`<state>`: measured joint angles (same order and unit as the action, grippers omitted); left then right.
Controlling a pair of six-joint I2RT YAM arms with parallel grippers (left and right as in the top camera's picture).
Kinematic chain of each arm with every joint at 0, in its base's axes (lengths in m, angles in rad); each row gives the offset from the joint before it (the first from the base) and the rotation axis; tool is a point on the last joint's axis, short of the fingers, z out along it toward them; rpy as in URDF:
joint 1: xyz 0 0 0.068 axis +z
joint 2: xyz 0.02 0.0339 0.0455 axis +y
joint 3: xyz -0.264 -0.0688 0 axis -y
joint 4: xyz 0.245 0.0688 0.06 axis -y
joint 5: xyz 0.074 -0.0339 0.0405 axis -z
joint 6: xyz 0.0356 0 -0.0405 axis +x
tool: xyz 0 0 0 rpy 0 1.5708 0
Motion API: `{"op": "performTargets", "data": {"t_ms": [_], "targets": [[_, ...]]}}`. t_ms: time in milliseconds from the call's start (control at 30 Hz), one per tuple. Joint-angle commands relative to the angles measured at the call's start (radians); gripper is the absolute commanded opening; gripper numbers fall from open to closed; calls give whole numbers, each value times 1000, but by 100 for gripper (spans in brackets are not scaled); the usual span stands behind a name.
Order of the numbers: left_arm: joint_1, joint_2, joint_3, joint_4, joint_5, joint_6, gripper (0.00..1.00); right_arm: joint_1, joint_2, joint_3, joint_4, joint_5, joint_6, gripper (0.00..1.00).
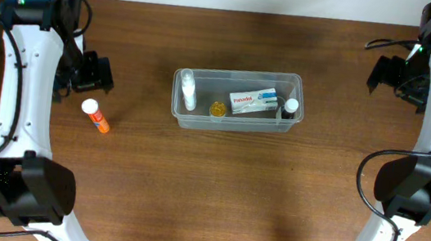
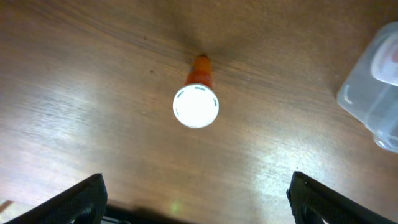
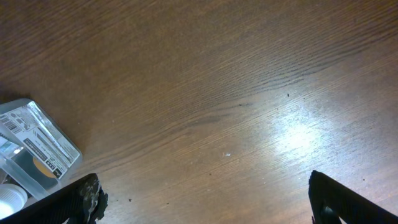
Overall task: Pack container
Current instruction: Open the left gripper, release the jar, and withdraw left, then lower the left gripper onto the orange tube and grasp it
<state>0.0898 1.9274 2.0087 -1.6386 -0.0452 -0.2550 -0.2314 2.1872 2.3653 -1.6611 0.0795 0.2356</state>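
- container sits mid-table; small box inside
- left gripper spread wide, near the orange tube left of container
- right gripper also spread, empty, far right

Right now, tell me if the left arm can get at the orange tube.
Probably yes: the open left claw faces the orange tube, bare table between them, the container off to the side.

Below my end effector, its fingers spread wide, an orange tube stands on the wooden desk, its white cap facing me. A corner of the clear container shows at the right edge, well apart from the tube.
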Motion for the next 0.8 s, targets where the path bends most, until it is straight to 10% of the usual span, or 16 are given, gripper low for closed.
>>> {"op": "performTargets", "data": {"t_ms": [0, 767], "targets": [[5, -32, -56, 34, 35, -21, 94, -6, -3, 0, 0, 11, 9, 99], [5, -32, -335, 310, 68, -21, 94, -6, -3, 0, 0, 11, 9, 98]]}}
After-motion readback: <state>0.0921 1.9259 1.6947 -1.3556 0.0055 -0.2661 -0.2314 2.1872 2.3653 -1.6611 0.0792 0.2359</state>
